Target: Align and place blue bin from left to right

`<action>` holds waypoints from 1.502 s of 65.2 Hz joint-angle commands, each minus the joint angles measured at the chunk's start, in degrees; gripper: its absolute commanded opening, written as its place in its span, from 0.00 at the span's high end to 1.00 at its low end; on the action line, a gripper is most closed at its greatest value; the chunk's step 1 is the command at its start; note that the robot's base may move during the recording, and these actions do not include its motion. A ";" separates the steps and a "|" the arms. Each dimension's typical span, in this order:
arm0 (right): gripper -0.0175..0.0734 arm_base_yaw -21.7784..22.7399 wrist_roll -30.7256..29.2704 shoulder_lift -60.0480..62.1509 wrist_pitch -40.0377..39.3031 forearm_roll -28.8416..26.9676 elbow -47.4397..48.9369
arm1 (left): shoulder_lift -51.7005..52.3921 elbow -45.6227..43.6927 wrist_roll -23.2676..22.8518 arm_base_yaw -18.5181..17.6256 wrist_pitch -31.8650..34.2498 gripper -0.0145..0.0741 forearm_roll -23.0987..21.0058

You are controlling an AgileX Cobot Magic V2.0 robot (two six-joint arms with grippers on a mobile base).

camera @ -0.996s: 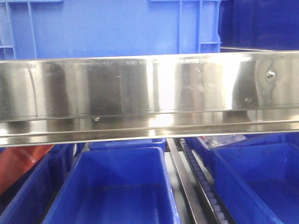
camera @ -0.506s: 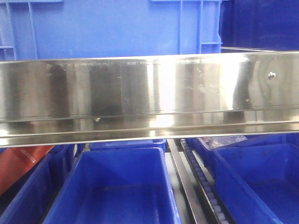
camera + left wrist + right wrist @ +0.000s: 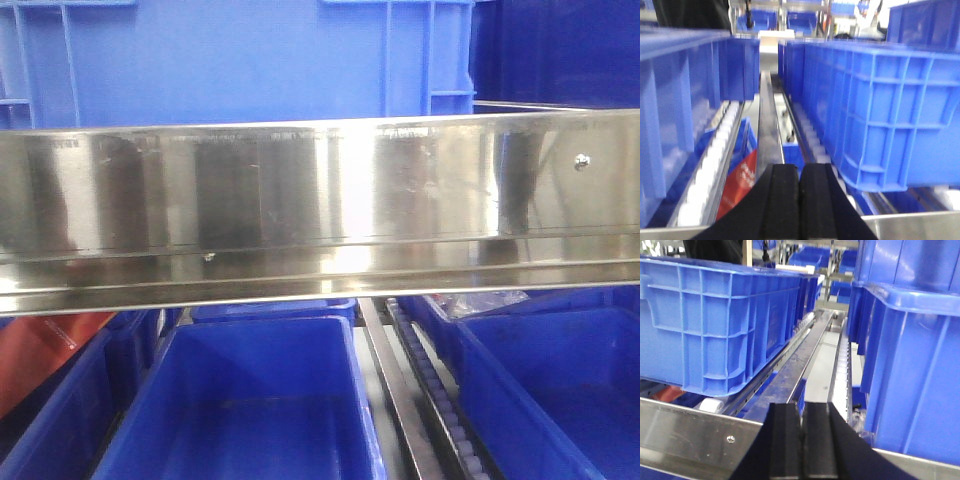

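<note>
Blue bin [image 3: 230,60] sits on the roller lane behind the steel rail [image 3: 320,200], both end effectors [image 3: 799,200] [image 3: 801,440] clenched empty either side of it; a one-sided push probably skews it into the neighbouring bin [image 3: 910,350].

A steel rail [image 3: 320,200] hides the blue bin's [image 3: 250,60] base. Frame edges crop its top. The left wrist view is sharp
</note>
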State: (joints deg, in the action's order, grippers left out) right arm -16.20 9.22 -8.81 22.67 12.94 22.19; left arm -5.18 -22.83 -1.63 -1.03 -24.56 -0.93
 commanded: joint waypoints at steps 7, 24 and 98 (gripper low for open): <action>0.89 0.22 -0.32 0.78 -3.19 0.94 -0.18 | 0.60 0.04 -0.13 0.00 1.47 0.96 -0.22; 0.89 0.22 -0.32 0.78 -3.19 0.94 -0.18 | 0.60 0.04 -0.13 0.00 1.47 0.96 -0.22; 0.89 0.22 -0.32 0.78 -3.44 0.94 -0.18 | 5.18 22.83 -0.09 6.99 23.00 0.96 0.38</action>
State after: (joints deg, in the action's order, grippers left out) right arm -16.20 9.22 -8.38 20.89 13.36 22.17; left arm -0.33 0.07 -1.63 5.82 -3.53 -0.82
